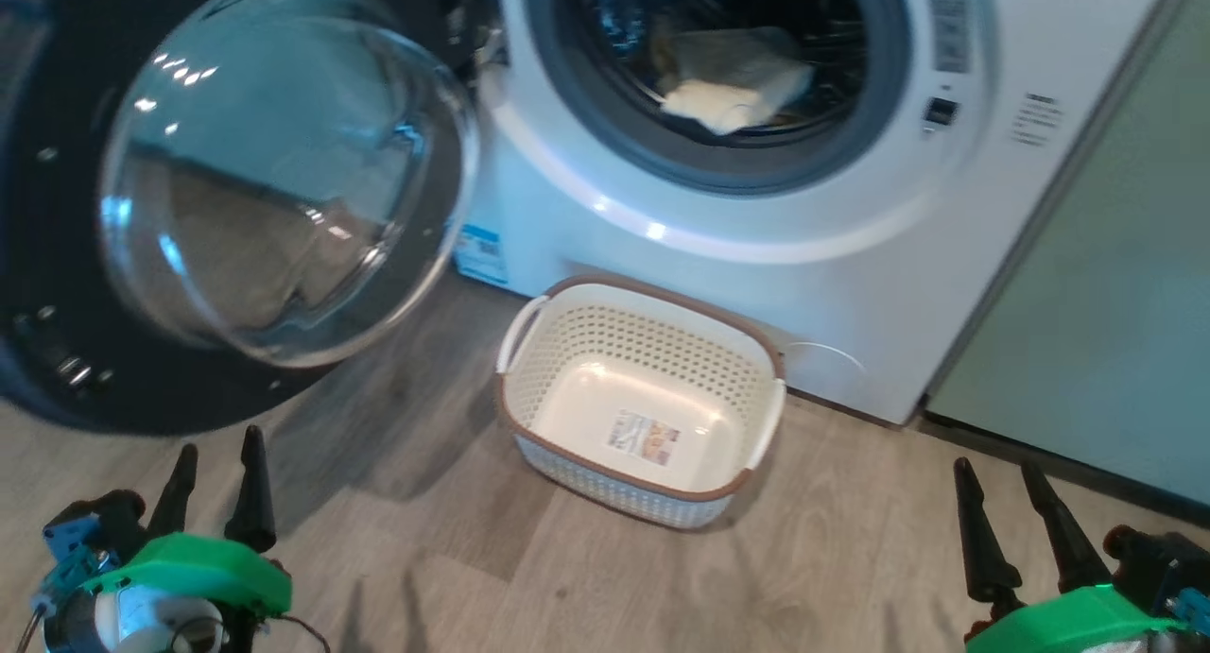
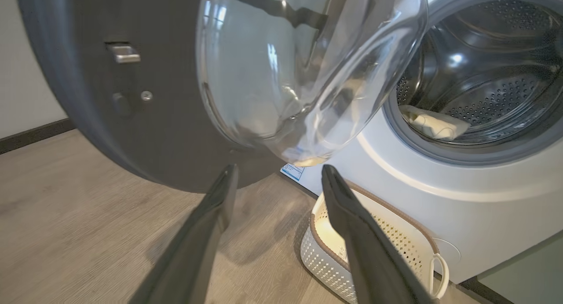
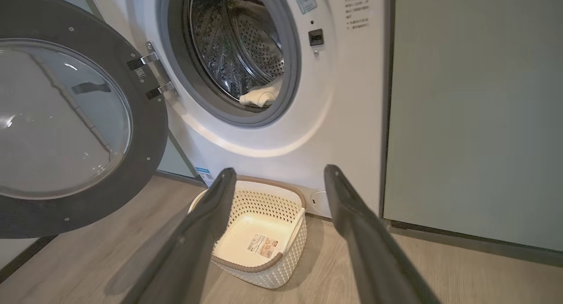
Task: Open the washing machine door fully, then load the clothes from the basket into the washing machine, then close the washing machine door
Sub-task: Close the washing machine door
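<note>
1. Left gripper (image 1: 219,443) hovers low at the left above the wood-look floor (image 1: 425,549), its two dark fingers spread wide, holding and touching nothing.
2. Swung wide to the left on its metal hinge (image 3: 160,89), the washing machine door (image 1: 284,190) shows its glossy black ring and clear bulging glass bowl.
3. On the floor just in front of the machine sits the basket (image 1: 605,341), with its cream bottom and label (image 1: 646,438) showing.
4. Behind it, the washing machine (image 1: 756,284) stands with its grey-ringed opening uncovered; the clothes (image 1: 733,91), pale yellow, lie inside the steel drum (image 3: 246,40) near its front.
5. Low at the right, the right gripper (image 1: 995,466) is likewise spread wide and empty.
6. Beside the machine on the right stands a pale teal cabinet (image 1: 1115,303).
</note>
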You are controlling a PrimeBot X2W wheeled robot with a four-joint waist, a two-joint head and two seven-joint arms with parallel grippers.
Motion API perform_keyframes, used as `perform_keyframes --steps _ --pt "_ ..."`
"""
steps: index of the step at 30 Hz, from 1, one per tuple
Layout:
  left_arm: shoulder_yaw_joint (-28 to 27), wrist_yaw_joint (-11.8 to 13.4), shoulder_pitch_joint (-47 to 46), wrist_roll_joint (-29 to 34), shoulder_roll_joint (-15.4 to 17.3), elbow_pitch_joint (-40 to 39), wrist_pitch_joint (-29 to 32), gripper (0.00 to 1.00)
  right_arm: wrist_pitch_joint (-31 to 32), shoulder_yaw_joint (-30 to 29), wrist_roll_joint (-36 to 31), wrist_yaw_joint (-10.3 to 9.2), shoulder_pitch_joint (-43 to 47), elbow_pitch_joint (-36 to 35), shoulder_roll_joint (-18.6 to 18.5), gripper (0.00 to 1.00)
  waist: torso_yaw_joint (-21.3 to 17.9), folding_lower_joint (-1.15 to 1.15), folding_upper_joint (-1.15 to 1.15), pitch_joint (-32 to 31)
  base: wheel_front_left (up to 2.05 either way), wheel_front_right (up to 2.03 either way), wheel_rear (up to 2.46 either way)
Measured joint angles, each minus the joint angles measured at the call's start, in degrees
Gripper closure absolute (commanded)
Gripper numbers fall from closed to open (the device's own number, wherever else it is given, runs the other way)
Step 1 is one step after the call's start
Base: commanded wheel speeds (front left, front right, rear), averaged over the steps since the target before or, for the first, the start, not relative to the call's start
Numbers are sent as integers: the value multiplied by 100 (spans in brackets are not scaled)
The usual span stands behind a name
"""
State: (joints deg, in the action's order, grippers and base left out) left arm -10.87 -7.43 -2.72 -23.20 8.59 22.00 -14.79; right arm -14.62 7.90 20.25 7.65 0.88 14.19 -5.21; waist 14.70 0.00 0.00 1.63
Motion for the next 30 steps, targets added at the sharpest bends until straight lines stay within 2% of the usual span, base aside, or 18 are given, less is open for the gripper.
perform_keyframes --steps 4,14,23,30 --pt "-36 0 -10 1 -42 10 0 0 0 0 0 0 -4 2 0 0 408 0 0 31 0 0 0" --pt "-160 0 -14 51 -166 36 0 0 0 1 0 0 -7 5 0 0 1028 0 0 36 0 0 0" --pt "-200 0 -15 51 -185 66 0 0 0 7 0 0 -9 9 0 0 1381 0 0 38 0 0 0" --pt "-240 0 -20 52 -187 103 0 0 0 24 0 0 -9 20 1 0 1486 0 0 -18 0 0 0"
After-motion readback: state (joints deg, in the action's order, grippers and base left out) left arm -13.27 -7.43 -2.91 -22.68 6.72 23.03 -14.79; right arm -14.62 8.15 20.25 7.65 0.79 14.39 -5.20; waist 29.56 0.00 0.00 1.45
